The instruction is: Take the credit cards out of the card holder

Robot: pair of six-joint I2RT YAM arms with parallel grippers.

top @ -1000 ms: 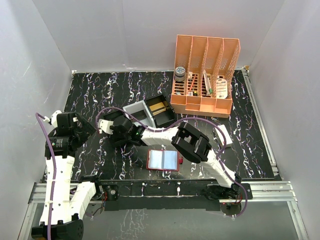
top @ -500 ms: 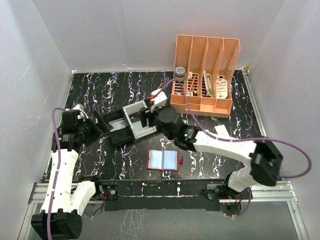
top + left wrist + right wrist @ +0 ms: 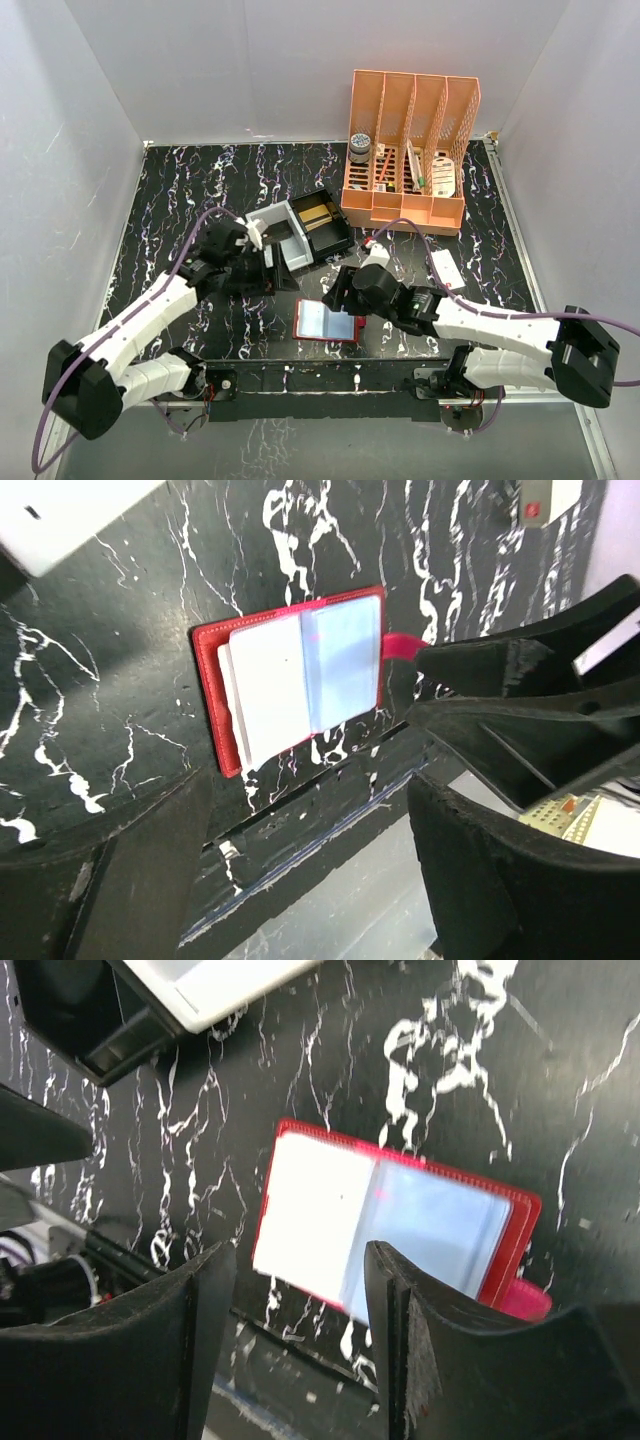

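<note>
Top view: the small, flat, red leather-like card holder lies opened flat at the near edge of the black marbled bench, exposing the pale grey-blue plastic credit cards for extraction.

Left wrist view: the left pincer is spread and empty above the holder.

Right wrist view: the right pincer is spread and empty over the cards, presumably to pinch one.

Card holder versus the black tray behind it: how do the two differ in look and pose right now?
The card holder is red and flat; the black tray is boxy, with raised walls and a grey insert. The card holder lies open near the table's front edge, with pale credit cards showing; the black tray sits farther back, toward the orange organizer. Both rest on the marbled table.
</note>
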